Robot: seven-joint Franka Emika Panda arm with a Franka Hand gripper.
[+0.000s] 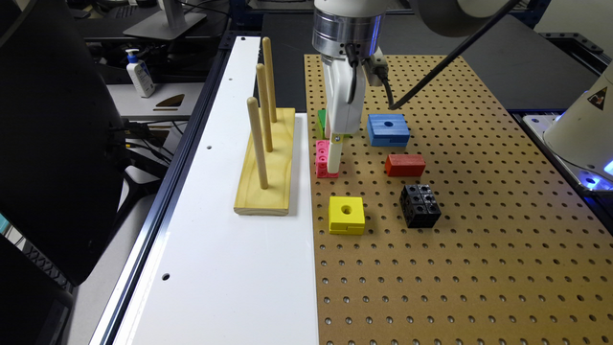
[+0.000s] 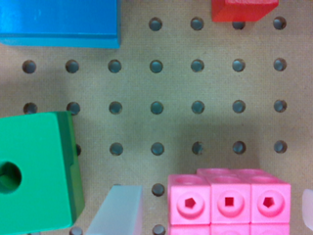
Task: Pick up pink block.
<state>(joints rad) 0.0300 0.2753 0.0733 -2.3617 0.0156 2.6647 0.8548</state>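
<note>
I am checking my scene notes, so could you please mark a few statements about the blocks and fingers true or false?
1. The pink block lies between the two fingers. True.
2. The pink block is already lifted off the pegboard. False: it rests on it.
3. The black block is beside the yellow block. True.
4. The green block is stacked on the blue block. False: they are apart.

Brown pegboard (image 1: pixel 479 268), pink block (image 1: pixel 323 160), yellow block (image 1: pixel 346 215), black block (image 1: pixel 420 205)
</note>
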